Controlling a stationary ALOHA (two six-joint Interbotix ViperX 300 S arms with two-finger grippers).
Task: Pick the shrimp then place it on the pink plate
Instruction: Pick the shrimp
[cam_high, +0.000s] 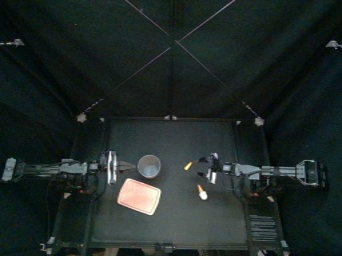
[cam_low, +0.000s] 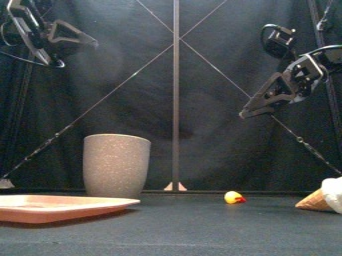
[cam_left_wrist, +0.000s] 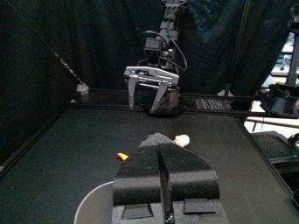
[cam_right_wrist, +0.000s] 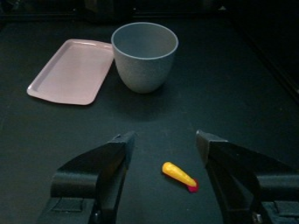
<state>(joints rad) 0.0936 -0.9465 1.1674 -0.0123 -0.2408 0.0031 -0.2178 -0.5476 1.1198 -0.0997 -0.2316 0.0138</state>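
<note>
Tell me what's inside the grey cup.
Nothing shows inside the cup: the right wrist view sees only bare inner wall. The near wall covers its bottom, so a small thing there could go unseen.

Bare tabletop (cam_high: 181, 203) lies open between shrimp (cam_high: 202, 192) and pink tray (cam_high: 138, 196); the grey cup (cam_high: 150, 165) stands just behind, seemingly apart.

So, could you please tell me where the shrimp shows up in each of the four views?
Top view: the shrimp lies right of centre, to the right of the pink tray.
Front view: right of centre, on the table.
Left wrist view: left of centre.
Right wrist view: below centre.
Shared landmark: the grey cup, in all four views.
</note>
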